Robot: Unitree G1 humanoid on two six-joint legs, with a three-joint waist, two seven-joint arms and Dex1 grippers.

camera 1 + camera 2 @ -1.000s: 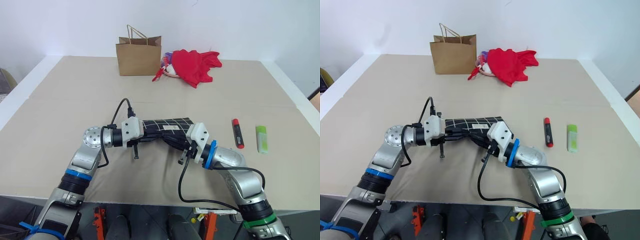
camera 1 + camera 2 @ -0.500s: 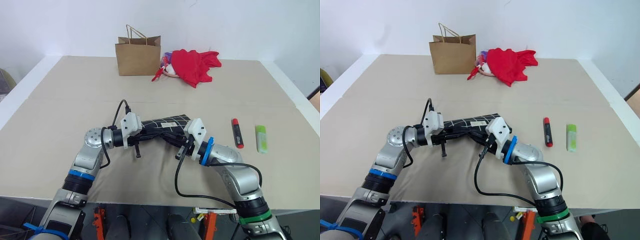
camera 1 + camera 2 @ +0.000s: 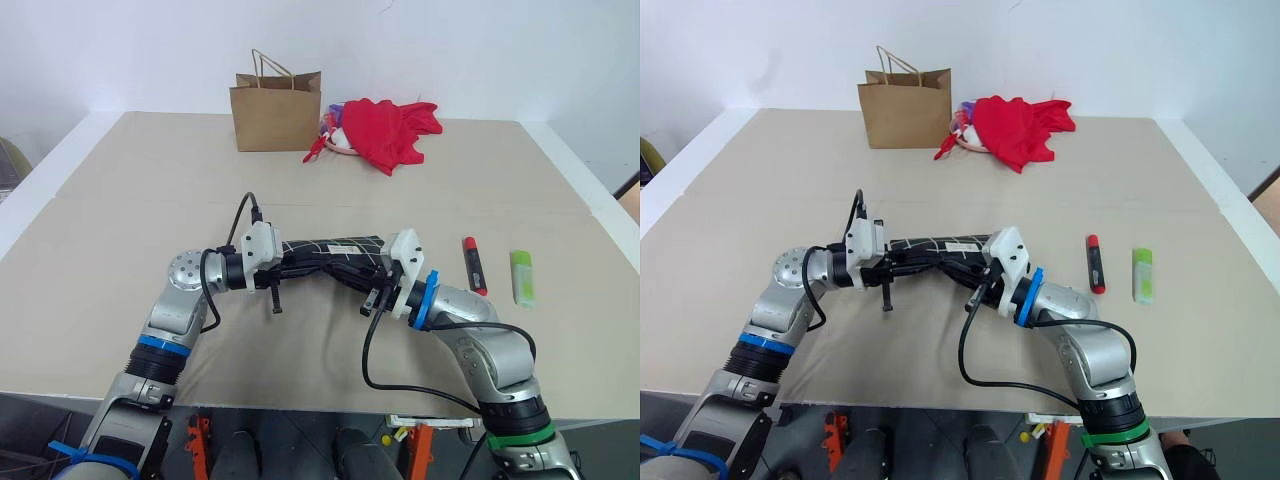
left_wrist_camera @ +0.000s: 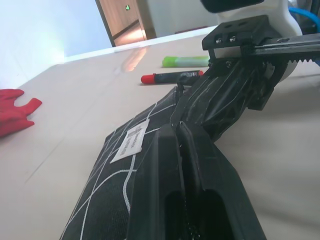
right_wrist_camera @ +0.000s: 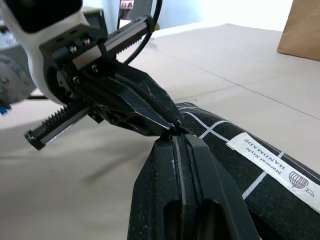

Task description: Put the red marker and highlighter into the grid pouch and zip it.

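Note:
The grid pouch [image 3: 335, 255], black with white lines and a white label [image 4: 131, 141], hangs just above the table, stretched between both grippers. My left gripper [image 3: 298, 262] is shut on its upper edge from the left. From the right, my right gripper [image 3: 368, 275] is shut on the same edge, its tips almost meeting the left ones [image 5: 175, 136]. The red marker [image 3: 474, 266] lies on the table right of the pouch, untouched. The light-green highlighter [image 3: 522, 277] lies a little further right. Both also show in the left wrist view, the marker [image 4: 170, 77] in front of the highlighter [image 4: 186, 61].
A brown paper bag [image 3: 277, 110] stands at the back of the beige table [image 3: 120, 200]. A heap of red cloth [image 3: 390, 130] lies beside it on the right. The table's white rim [image 3: 590, 190] runs along the right side.
My right wrist has rolled and drifted a little to the right, and the pouch now hangs straighter and more edge-on between the grippers. The left gripper has stayed in place.

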